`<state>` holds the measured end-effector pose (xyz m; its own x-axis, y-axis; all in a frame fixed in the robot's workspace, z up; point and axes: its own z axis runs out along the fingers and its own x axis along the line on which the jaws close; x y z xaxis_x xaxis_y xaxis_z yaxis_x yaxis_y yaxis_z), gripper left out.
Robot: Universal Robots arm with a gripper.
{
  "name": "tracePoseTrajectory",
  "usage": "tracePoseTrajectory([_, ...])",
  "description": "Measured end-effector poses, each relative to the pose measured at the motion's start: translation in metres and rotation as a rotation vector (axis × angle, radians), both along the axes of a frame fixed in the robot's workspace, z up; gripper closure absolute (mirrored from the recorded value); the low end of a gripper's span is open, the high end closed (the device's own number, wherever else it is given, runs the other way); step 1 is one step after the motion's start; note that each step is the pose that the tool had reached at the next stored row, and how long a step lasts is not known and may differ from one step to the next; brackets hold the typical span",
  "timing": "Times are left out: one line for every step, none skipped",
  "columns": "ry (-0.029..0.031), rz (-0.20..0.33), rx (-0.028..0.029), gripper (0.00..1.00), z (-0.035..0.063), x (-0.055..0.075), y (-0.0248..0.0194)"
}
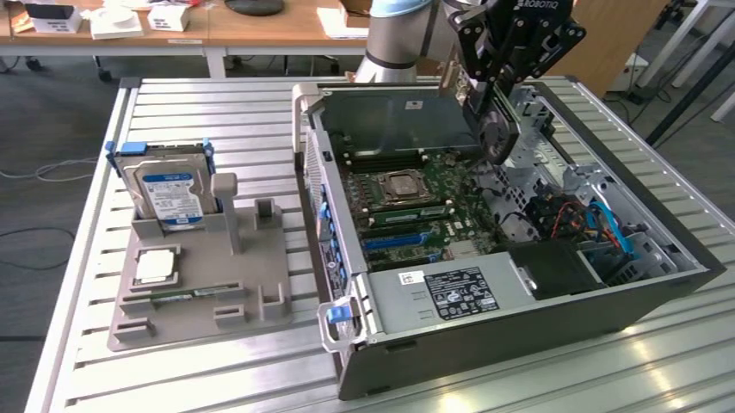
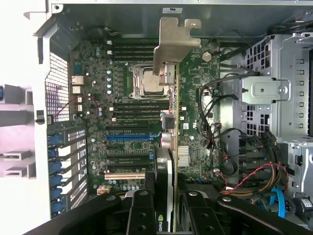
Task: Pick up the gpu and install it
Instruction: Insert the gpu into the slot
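Note:
My gripper hangs over the open computer case, shut on the gpu. The gpu is a thin black card held on edge, its round fan face showing in the exterior view. It sits above the motherboard, toward the exterior view's right of the CPU socket. In the wrist view the gpu is seen edge-on between my two black fingers. Its silver metal bracket points away toward the case wall. Below the card lie the expansion slots.
On the slatted table, at the exterior view's left, stands a grey fixture. It carries a silver hard drive, a CPU and a green memory stick. Inside the case are a power supply, a drive cage and loose cables.

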<state>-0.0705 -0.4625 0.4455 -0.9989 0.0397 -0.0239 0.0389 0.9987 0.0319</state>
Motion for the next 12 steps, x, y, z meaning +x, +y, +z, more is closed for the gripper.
tracePoseTrajectory([0.0000, 0.000, 0.0000, 0.73, 0.0000, 0.0000, 0.0000])
tracePoseTrajectory([0.0000, 0.000, 0.0000, 0.73, 0.0000, 0.0001, 0.0000])
tracePoseTrajectory([0.0000, 0.000, 0.0000, 0.73, 0.0000, 0.0001, 0.0000])
tracePoseTrajectory([0.0000, 0.000, 0.0000, 0.73, 0.0000, 0.0001, 0.0000])
tracePoseTrajectory([0.0000, 0.000, 0.0000, 0.73, 0.0000, 0.0001, 0.0000])
tracePoseTrajectory([0.0000, 0.000, 0.0000, 0.73, 0.0000, 0.0002, 0.0000])
tracePoseTrajectory([0.0000, 0.000, 0.0000, 0.73, 0.0000, 0.0002, 0.0000])
tracePoseTrajectory([0.0000, 0.000, 0.0000, 0.73, 0.0000, 0.0002, 0.0000])
tracePoseTrajectory([-0.0001, 0.000, 0.0000, 0.73, 0.0000, 0.0002, 0.0000])
tracePoseTrajectory([0.0000, 0.003, -0.0001, 0.73, 0.0000, 0.0002, 0.0000])
tracePoseTrajectory([0.0000, 0.007, 0.0000, 0.73, 0.0000, 0.0002, 0.0000])
tracePoseTrajectory([0.0000, 0.015, 0.0000, 0.73, 0.0000, 0.0002, 0.0000])
